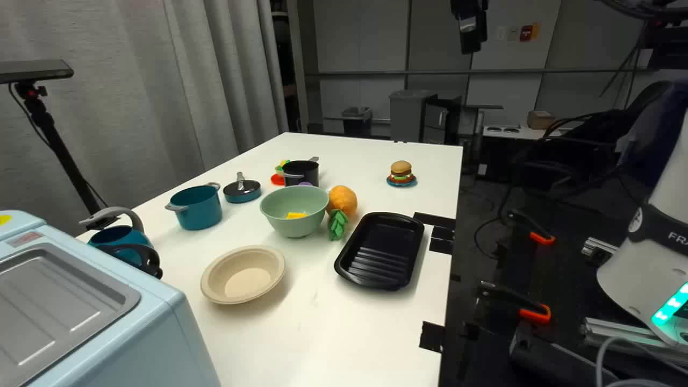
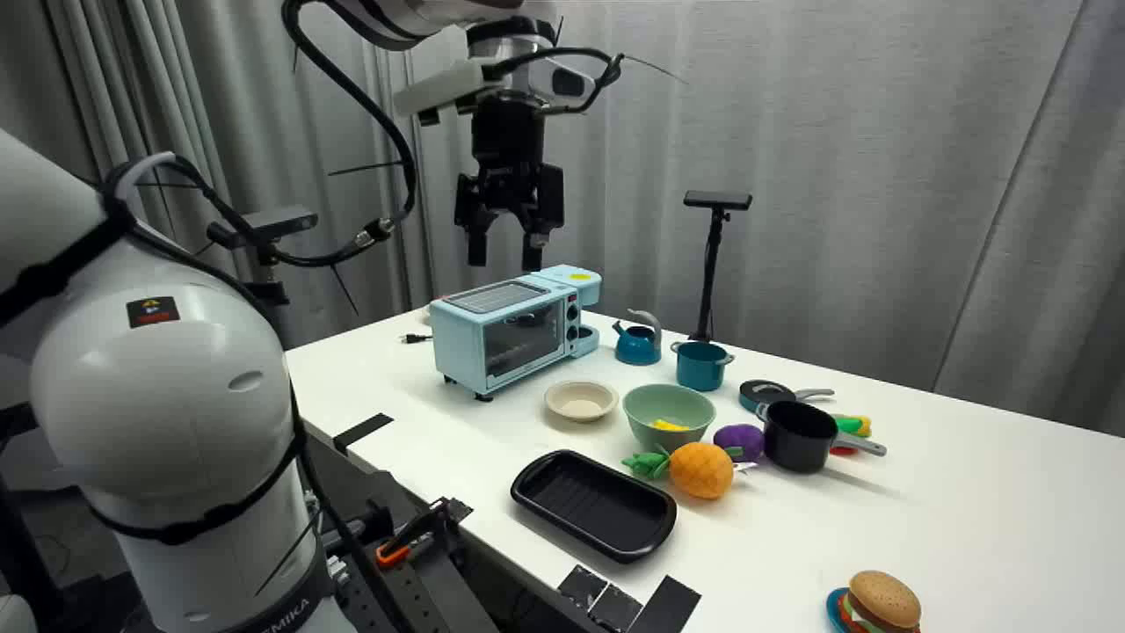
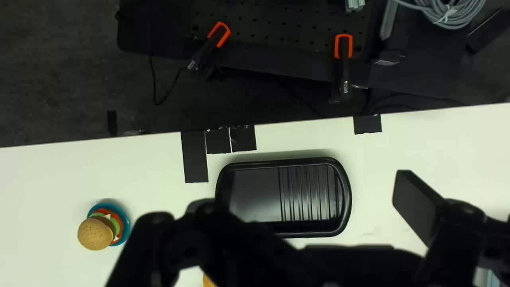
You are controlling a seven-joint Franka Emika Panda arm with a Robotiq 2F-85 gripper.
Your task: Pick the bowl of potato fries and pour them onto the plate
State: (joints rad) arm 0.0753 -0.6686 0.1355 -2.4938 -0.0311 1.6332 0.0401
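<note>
The pale mint-green bowl (image 1: pixel 288 223) stands upright on the white table and also shows in an exterior view (image 2: pixel 643 429). The yellow potato fries (image 1: pixel 296 215) lie inside it and show there too (image 2: pixel 670 425). The cream plate (image 1: pixel 242 283) sits beside the bowl, apart from it, with nothing on it; it also shows in an exterior view (image 2: pixel 580 407). My gripper (image 2: pixel 504 252) is open and empty, high above the table and away from the bowl. In the wrist view my spread fingers (image 3: pixel 306 207) show above the black tray; bowl, fries and plate do not show there.
The black ribbed tray (image 2: pixel 593 505) lies near the table's robot-side edge. A toy pineapple (image 2: pixel 700 470) and purple toy (image 2: pixel 739 441) lie close to the bowl. A black pot (image 2: pixel 798 437), teal pot (image 2: pixel 700 366), kettle (image 2: pixel 637 345), blue oven (image 2: pixel 501 330) and burger (image 1: pixel 401 173) stand around.
</note>
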